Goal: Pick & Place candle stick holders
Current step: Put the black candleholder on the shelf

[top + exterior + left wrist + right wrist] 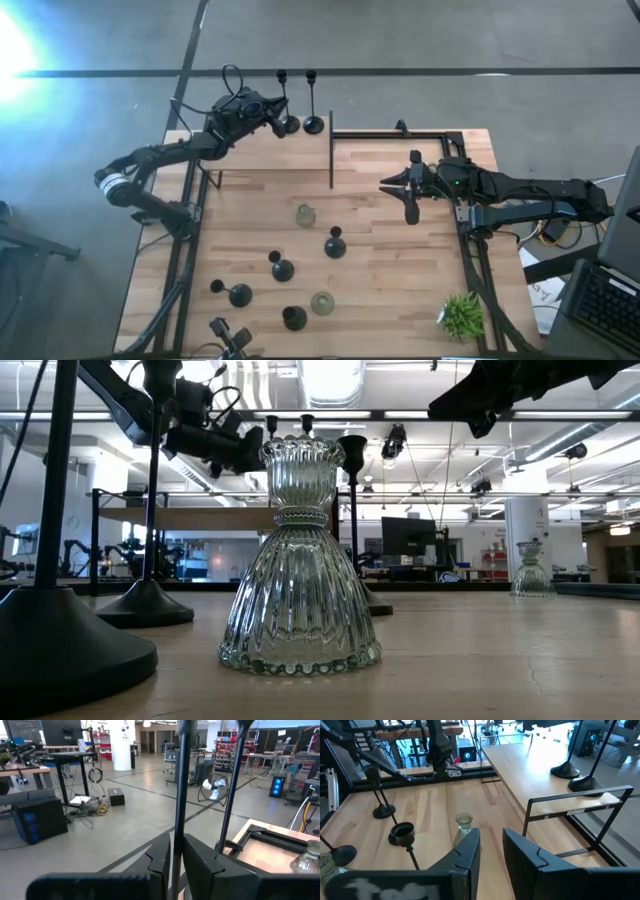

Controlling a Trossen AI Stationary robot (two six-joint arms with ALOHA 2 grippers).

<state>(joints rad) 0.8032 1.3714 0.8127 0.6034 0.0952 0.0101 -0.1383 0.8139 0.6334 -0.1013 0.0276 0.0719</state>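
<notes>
Part open at the thin stem of a tall black candle stick holder (upright, long axis vertical) at the counter rear edge: left pincer. Released, hovering mid-counter: right pincer.

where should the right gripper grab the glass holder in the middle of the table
Grip the glass candle holder at its narrow waist, where the low view shows a similar one pinch in between flared cup and bell base. It stands upright with open wood around it, so the open right gripper could likely come level from its own side.
</notes>
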